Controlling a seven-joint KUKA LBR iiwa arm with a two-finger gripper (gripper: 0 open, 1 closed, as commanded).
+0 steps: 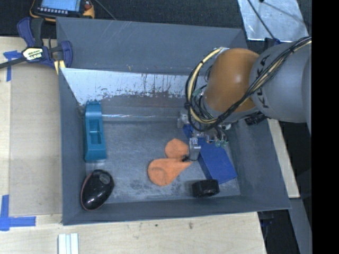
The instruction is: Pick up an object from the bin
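Here the grey bin (71, 142) has the gripper (195, 150) low at centre-right; whether it is open or closed cannot be told. A blue block (94, 134) lies left. A blue card (218, 165) and an orange lump (164, 172) lie beside the gripper. A black mouse (97, 189) and a small black piece (205, 188) lie along the front.

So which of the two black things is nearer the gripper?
The small boxy black piece lower right; the glossy rounded mouse lies far left, away from the gripper.

The bin (159, 46) is grey. The block (95, 132) and sheet (218, 164) are blue, the mouse (96, 189) black, the lump (164, 170) orange.
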